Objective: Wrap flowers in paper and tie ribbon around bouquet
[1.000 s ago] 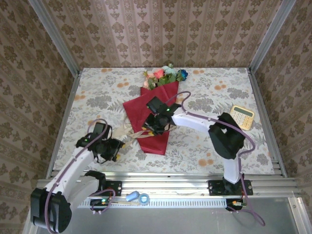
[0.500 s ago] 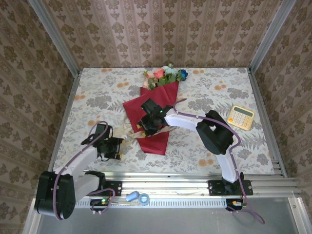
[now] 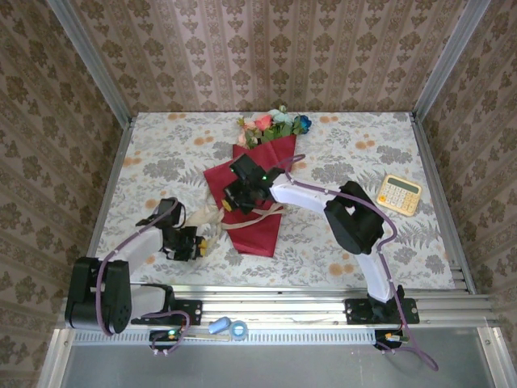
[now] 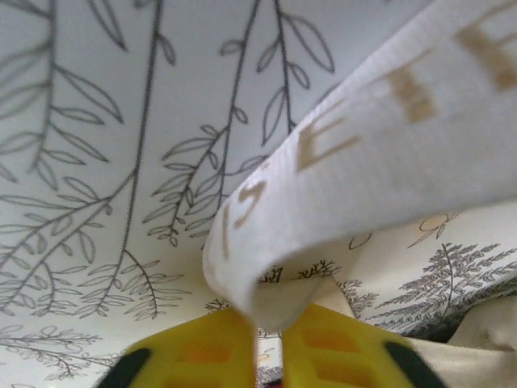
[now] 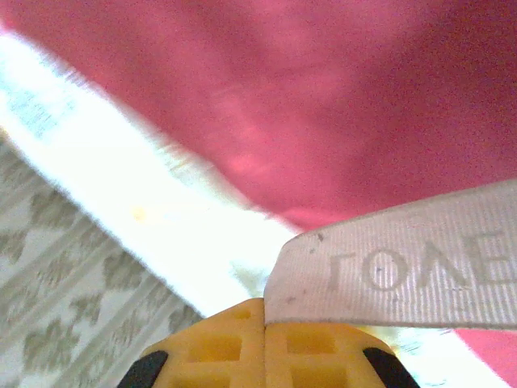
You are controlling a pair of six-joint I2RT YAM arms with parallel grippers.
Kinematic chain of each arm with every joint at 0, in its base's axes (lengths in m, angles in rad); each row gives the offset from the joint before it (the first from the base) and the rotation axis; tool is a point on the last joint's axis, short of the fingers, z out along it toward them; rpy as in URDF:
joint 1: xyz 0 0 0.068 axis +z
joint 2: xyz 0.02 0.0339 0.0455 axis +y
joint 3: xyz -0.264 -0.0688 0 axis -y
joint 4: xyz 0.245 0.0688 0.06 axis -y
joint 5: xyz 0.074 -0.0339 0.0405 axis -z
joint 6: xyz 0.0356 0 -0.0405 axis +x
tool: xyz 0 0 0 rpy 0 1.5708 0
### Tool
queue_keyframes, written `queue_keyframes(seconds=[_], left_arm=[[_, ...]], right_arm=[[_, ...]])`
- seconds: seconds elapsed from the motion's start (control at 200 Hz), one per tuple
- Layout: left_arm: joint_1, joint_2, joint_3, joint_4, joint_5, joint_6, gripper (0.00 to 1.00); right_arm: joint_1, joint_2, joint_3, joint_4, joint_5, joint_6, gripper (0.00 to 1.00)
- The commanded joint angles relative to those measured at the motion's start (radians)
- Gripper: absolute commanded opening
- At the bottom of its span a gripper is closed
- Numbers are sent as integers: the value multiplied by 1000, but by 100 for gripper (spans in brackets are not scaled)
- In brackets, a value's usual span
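Observation:
The bouquet lies in the middle of the table: a crimson paper (image 3: 260,230) cone with the flowers (image 3: 273,125) at its far, wide end. The cream ribbon (image 3: 257,216) crosses the cone and trails off to the left. My right gripper (image 3: 232,204) hovers over the cone's left edge, shut on one ribbon end (image 5: 404,275) printed with letters, with red paper (image 5: 323,97) just behind it. My left gripper (image 3: 194,243) sits low on the cloth left of the cone. It is shut on a folded loop of ribbon (image 4: 363,162) that rises from between its yellow fingers (image 4: 202,347).
A yellow calculator (image 3: 401,192) lies at the right side of the flowered tablecloth (image 3: 161,162). Patterned walls and metal posts close in the back and sides. A metal rail (image 3: 266,295) runs along the near edge.
Both grippers have closed on the ribbon. The right gripper has moved left over the cone, drawing the ribbon across it. The left arm has folded in, its gripper staying low.

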Motion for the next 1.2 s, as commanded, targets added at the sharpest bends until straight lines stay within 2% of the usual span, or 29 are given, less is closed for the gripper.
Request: queue_keyframes(seconds=[0.0, 0.02, 0.13, 0.28, 0.445, 0.64, 0.885, 1.075, 1.2], left_arm=[[17, 125, -79, 294, -125, 45, 3], [24, 128, -78, 293, -125, 51, 0], [53, 138, -73, 284, -123, 79, 0], [97, 129, -65, 263, -119, 122, 0], [134, 59, -19, 165, -139, 178, 0], [183, -33, 95, -42, -224, 287, 0], [284, -87, 202, -159, -267, 384, 0], [277, -117, 327, -223, -300, 418, 0], [276, -131, 396, -289, -349, 441, 0]], right_arm=[[7, -61, 108, -43, -19, -196, 0], [9, -77, 106, -41, -18, -219, 0], [7, -184, 55, 0, -8, -328, 0], [-9, -349, -93, 151, 27, -418, 0], [-65, -504, -144, 169, 91, -532, 0], [-229, -701, -198, 98, 166, -590, 0], [-472, -883, -240, -62, 188, -647, 0], [-687, -949, -239, -123, 163, -667, 0], [-748, -937, -189, -225, 192, -698, 0]])
